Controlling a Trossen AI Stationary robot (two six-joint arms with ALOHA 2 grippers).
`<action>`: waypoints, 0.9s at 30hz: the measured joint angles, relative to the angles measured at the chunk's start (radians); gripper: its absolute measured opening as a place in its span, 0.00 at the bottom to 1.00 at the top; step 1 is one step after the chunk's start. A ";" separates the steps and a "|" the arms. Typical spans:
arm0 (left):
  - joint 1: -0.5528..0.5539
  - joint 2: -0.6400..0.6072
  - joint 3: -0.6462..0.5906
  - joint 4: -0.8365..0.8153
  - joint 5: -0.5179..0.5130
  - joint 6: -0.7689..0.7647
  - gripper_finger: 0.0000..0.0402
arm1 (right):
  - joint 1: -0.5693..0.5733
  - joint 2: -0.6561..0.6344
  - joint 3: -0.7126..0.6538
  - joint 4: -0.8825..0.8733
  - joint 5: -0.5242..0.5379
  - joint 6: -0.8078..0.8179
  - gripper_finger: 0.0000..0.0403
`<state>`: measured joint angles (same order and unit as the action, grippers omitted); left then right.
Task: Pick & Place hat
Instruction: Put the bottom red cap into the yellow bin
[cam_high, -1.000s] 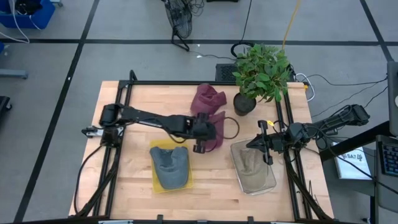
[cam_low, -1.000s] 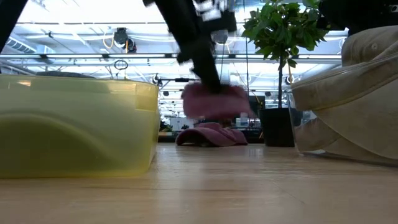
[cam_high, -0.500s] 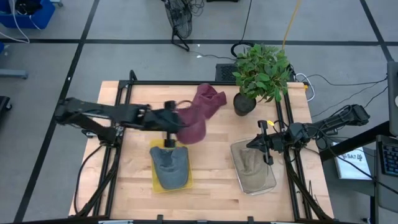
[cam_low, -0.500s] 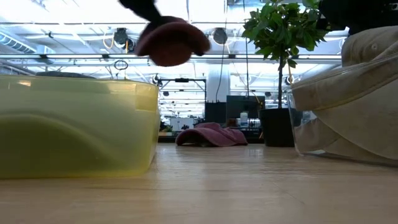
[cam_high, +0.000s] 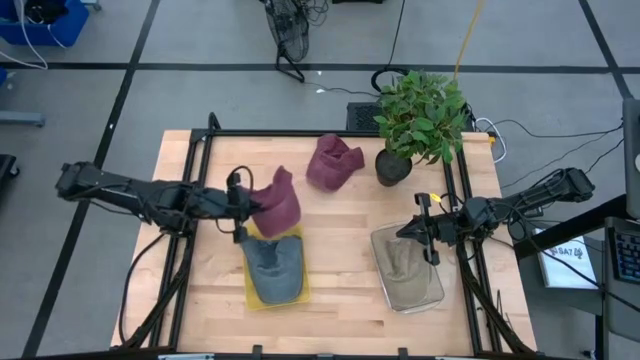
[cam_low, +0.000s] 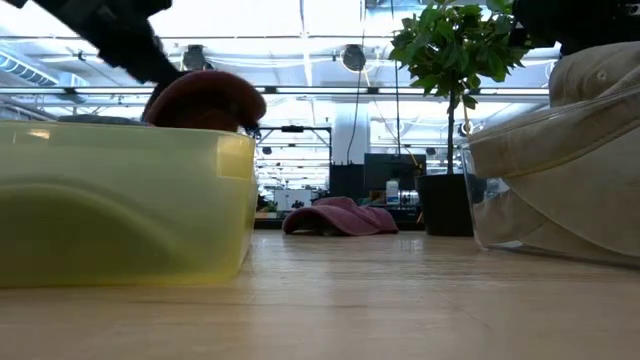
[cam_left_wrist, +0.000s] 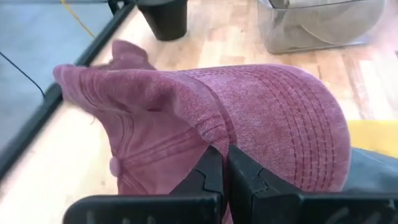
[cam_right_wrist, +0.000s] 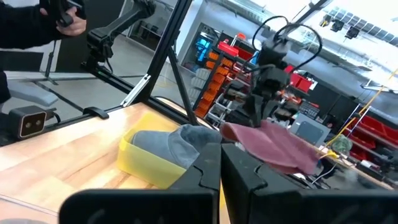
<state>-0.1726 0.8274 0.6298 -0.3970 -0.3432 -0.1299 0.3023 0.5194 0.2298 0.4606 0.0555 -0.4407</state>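
Note:
My left gripper (cam_high: 252, 207) is shut on a maroon hat (cam_high: 278, 202), held over the far edge of the yellow bin (cam_high: 250, 290). A grey hat (cam_high: 273, 262) lies in that bin. In the low view the maroon hat (cam_low: 205, 98) shows just above the bin's rim (cam_low: 120, 135). A second maroon hat (cam_high: 333, 163) lies flat on the table farther back. My right gripper (cam_high: 425, 232) is shut and waits over the far edge of the clear bin (cam_high: 438, 290), which holds a beige hat (cam_high: 405, 262). My left gripper pinches the maroon hat between its two fingers (cam_left_wrist: 239, 171), on a fold of cloth (cam_left_wrist: 214, 134) where the stitched brim meets the crown. The fingers come slanting down from the table's left. The hat is lifted clear and bulges beyond the fingertips, with its crown toward the far side.
A potted plant (cam_high: 420, 115) stands at the far right corner of the table. A black frame rail (cam_high: 200, 180) runs along the table's sides. Bare wood lies between the two bins (cam_high: 340, 260). A person's hand (cam_right_wrist: 62, 15) shows in the room beyond the table.
My left gripper has carried the maroon hat from the middle of the table toward the left edge, rising high and then dropping somewhat. The hat now hangs over the yellow bin's far edge. The other maroon hat has stayed where it was.

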 joint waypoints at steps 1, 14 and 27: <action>-0.007 -0.005 -0.008 -0.006 -0.002 -0.026 0.01 | 0.000 0.000 0.000 0.000 0.000 -0.011 0.00; -0.163 0.132 0.216 -0.178 0.002 -0.187 0.01 | 0.000 0.000 0.000 0.002 0.000 -0.024 0.00; -0.441 0.589 0.497 -0.455 -0.023 -0.430 0.01 | 0.000 0.000 0.000 0.007 0.000 -0.016 0.00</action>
<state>-0.6131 1.4163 1.1264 -0.8524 -0.3664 -0.5597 0.3023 0.5194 0.2298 0.4671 0.0559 -0.4564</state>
